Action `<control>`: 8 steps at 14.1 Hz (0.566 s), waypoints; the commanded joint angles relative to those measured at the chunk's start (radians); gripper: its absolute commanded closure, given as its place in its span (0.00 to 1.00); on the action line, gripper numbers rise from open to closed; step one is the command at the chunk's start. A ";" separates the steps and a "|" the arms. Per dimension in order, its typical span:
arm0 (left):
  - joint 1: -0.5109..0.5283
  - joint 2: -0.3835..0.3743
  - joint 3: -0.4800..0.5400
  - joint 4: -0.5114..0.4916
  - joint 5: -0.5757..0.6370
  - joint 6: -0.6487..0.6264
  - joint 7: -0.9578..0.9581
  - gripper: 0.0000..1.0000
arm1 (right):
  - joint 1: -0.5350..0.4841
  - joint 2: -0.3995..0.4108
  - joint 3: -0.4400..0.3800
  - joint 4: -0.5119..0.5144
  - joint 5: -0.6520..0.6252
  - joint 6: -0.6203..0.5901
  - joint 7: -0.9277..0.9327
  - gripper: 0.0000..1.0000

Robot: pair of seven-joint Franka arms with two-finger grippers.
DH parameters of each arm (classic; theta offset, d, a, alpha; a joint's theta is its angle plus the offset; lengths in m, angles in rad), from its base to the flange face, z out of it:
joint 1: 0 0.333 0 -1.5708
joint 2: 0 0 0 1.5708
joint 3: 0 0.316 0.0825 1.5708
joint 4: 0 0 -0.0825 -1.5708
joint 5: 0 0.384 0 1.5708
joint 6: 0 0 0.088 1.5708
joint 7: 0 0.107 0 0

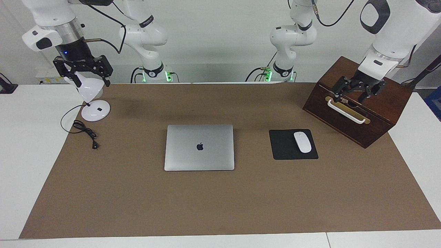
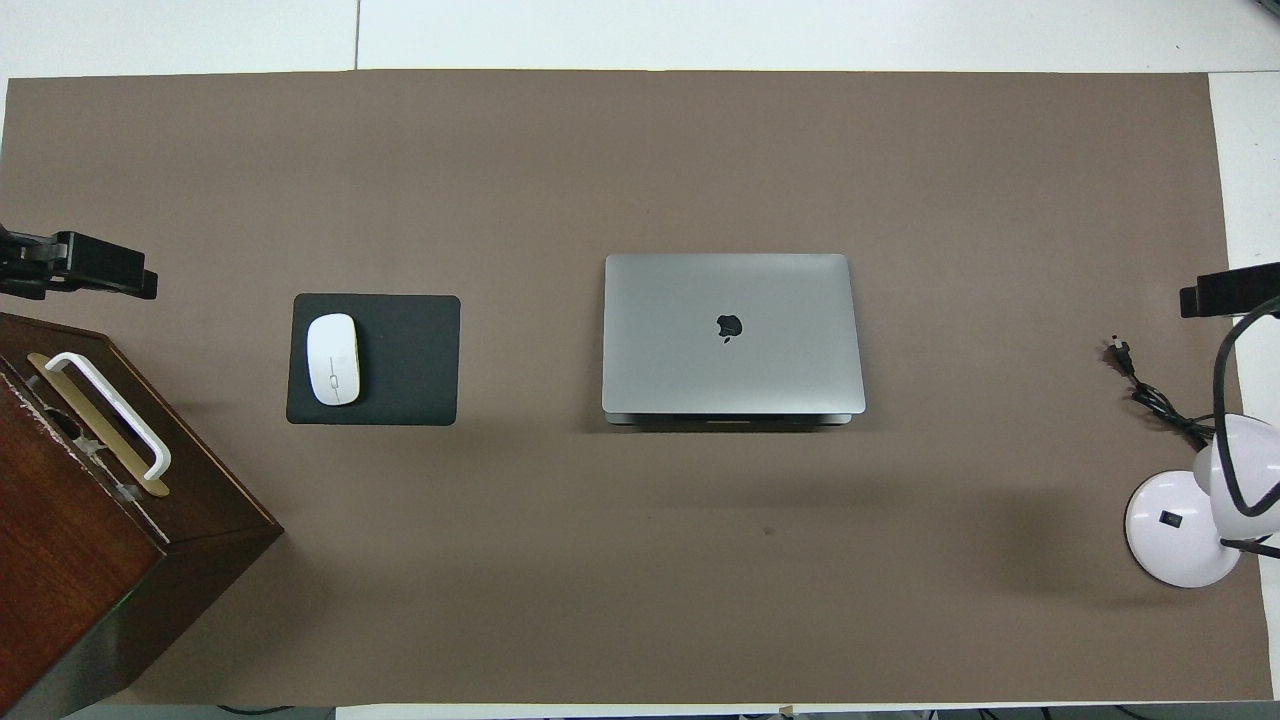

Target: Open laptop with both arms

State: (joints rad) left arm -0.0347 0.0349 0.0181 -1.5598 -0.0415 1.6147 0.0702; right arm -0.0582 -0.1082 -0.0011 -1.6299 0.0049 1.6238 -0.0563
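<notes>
- Bright, even light falls from above in both views.
- Soft shadows lie on the brown mat, with a narrow dark one beneath the laptop's edge nearest the robots.
- Its lid carries a mild sheen.
- Both views are sharp, without visible blur.

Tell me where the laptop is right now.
The laptop lies closed, mid-mat in both views, beside the black mouse pad that sits toward the left arm's end.

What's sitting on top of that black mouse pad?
A white mouse lies on the mouse pad, toward its edge nearest the wooden box. The rest of the pad is bare; whatever is beneath it is hidden.
</notes>
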 commanded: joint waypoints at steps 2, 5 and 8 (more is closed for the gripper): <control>-0.004 -0.029 0.002 -0.043 0.020 0.030 0.002 0.00 | -0.014 -0.007 0.003 -0.034 -0.006 0.037 -0.033 0.00; -0.001 -0.030 0.002 -0.045 0.020 0.030 -0.007 0.00 | -0.058 -0.004 0.003 -0.126 0.045 0.187 -0.141 0.00; 0.006 -0.044 0.002 -0.074 0.020 0.043 -0.007 0.18 | -0.118 -0.001 0.003 -0.229 0.234 0.322 -0.243 0.00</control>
State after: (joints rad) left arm -0.0337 0.0347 0.0217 -1.5676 -0.0414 1.6171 0.0689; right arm -0.1339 -0.0935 -0.0072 -1.7743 0.1439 1.8623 -0.2236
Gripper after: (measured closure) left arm 0.004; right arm 0.000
